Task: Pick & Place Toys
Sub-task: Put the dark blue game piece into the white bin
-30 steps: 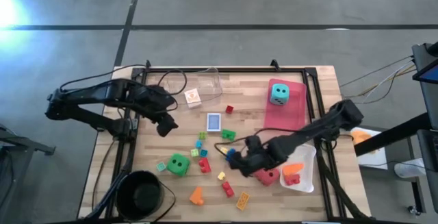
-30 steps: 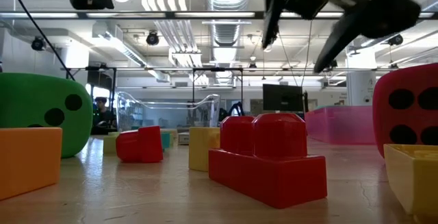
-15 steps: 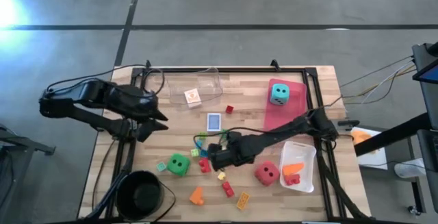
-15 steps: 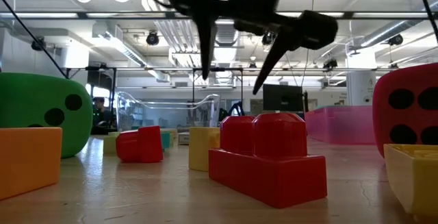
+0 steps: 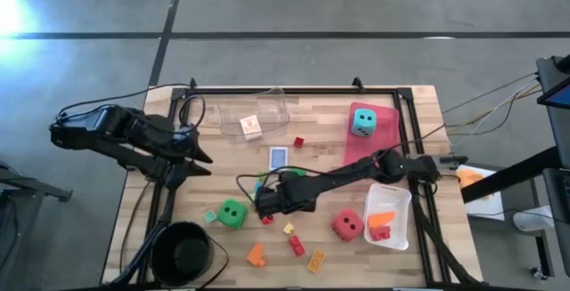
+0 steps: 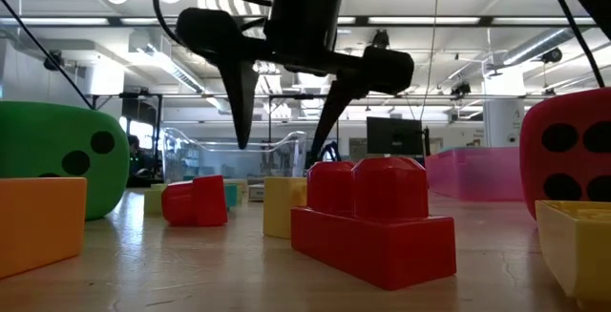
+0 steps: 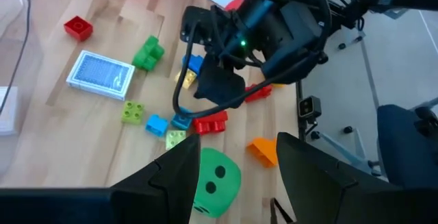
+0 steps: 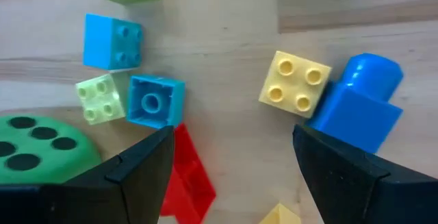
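My right gripper (image 5: 265,204) (image 8: 233,183) is open and hovers over a cluster of small bricks near the table's middle, beside the green die (image 5: 232,213). Its fingers stand on either side of a red brick (image 8: 186,176) without touching it. Around it lie a blue brick (image 8: 156,101), a yellow brick (image 8: 294,90) and a larger blue brick (image 8: 359,107). In the low view the gripper (image 6: 279,145) hangs above the table. My left gripper (image 5: 194,156) (image 7: 236,183) is open and empty at the table's left edge. The blue card box (image 5: 279,158) lies flat. The red die (image 5: 347,225) rests on the table.
The teal die (image 5: 362,120) sits on the pink tray (image 5: 383,149). A white tray (image 5: 401,204) holds an orange and a red brick at the right. A clear tray (image 5: 267,104) stands at the back, a black bowl (image 5: 183,251) at the near left. Orange, red and yellow bricks (image 5: 296,245) lie near the front.
My right gripper has gone from beside the red die toward the table's left and a little down, and now stands open over the small bricks by the green die. My left gripper has drawn back toward the table's left edge.
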You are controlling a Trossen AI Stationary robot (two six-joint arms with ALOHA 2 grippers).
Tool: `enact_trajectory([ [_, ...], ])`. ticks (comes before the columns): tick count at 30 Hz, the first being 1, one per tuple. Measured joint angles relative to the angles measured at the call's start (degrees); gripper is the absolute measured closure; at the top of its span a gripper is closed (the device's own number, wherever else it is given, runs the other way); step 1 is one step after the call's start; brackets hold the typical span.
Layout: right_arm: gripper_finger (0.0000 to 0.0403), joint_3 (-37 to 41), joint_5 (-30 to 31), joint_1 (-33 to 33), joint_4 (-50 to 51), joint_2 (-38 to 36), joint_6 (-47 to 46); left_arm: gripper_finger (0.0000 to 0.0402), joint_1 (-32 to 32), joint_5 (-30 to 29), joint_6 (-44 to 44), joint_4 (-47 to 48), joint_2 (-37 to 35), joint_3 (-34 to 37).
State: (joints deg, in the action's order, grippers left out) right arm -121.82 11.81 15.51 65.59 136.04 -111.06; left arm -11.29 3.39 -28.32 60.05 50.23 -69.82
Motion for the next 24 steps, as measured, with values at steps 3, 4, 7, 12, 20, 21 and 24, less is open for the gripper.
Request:
enact_trajectory([
  [3,0.0115,-2.02,-0.36,0.10,4.18,0.86,-0.79,0.0205,-0.04,0.09,0.00,-0.01,-0.04,0.00],
  [4,0.0115,-2.24,-0.39,0.11,5.62,0.86,-1.22,0.0205,-0.04,0.07,0.00,0.03,-0.04,0.00],
  [7,0.0115,-2.04,-0.45,0.07,8.47,-0.23,-1.87,0.0205,-0.02,0.09,-0.22,0.28,-0.04,0.00],
  [12,0.0115,0.11,-2.76,0.37,9.71,-1.91,-3.23,0.0205,-0.02,0.22,-0.22,0.80,-0.04,0.00],
  [20,0.0115,5.21,-4.95,0.74,7.04,-1.78,-4.41,0.0205,-0.02,0.22,-0.24,1.22,0.00,0.00],
  [21,0.0115,5.51,-4.93,0.72,6.40,-1.78,-4.34,0.0205,-0.02,0.20,-0.29,1.22,0.01,0.00],
  [24,0.0115,6.04,-5.01,0.54,6.15,-1.78,-3.25,0.0205,-0.02,0.25,-0.64,1.21,0.01,0.00],
])
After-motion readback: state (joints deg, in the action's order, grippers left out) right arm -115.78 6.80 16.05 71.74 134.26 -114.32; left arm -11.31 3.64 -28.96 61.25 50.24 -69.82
